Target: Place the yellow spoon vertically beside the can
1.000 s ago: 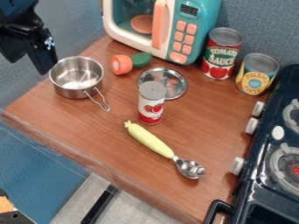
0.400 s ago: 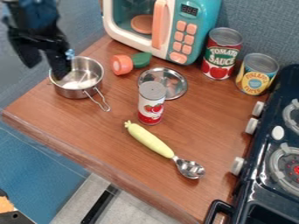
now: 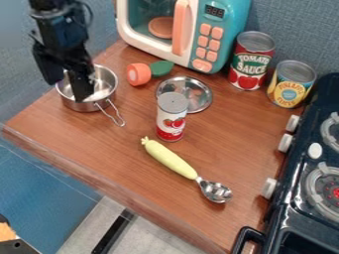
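The black gripper (image 3: 66, 92) hangs at the upper left over the steel pot, its two fingers spread apart with nothing between them. A spoon (image 3: 169, 158) with a yellow handle and a metal bowl lies diagonally on the wooden counter, bowl toward the lower right. Just behind the handle's upper end stands a small white and red can (image 3: 171, 119), upright. The gripper is up and to the left of both, well apart from them.
A steel pot (image 3: 84, 105) with a wire handle sits under the gripper. Behind the can are a metal lid (image 3: 199, 95), an orange-and-green toy (image 3: 138, 74) and a toy microwave (image 3: 230, 20). Two larger cans (image 3: 251, 62) stand back right; a stove (image 3: 301, 178) borders the right.
The gripper has come in from the upper left, moving right and down until it hangs over the pot. The spoon and the cans have stayed where they were.
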`<state>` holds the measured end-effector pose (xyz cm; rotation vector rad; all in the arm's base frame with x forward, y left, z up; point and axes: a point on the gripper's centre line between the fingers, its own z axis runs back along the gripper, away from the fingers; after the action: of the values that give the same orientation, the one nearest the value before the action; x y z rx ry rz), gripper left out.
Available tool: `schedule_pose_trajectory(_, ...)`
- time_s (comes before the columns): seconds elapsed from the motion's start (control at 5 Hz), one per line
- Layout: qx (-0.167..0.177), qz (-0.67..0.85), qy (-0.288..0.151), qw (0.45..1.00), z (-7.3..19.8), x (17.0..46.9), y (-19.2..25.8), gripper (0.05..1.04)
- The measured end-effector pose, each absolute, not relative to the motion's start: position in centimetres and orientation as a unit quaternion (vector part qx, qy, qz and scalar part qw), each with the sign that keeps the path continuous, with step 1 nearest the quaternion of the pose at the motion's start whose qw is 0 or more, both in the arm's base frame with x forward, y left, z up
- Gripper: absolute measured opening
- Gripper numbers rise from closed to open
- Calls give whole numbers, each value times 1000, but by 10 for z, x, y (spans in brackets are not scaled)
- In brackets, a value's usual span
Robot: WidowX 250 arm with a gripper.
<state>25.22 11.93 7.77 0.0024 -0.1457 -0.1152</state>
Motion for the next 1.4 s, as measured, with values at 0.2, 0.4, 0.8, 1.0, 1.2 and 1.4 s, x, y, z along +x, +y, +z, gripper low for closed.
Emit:
schedule_pose_trajectory(0.2, -9, -51, -68, 996, 70, 257, 109, 1000)
schedule_pose_trajectory(0.4, -40, 85, -57, 994, 63, 252, 95, 1000)
schedule_pose_trajectory(0.8, -43, 311, -57, 948, 71, 248, 59, 1000)
schedule_pose_trajectory(1.0, -30, 397, -50, 916, 68, 252, 45, 1000)
schedule_pose_trajectory(1.2, -21, 443, -20, 896, 56, 260, 35, 1000)
schedule_pose_trajectory(1.4, -49, 487, -4, 872, 38, 273, 25, 1000)
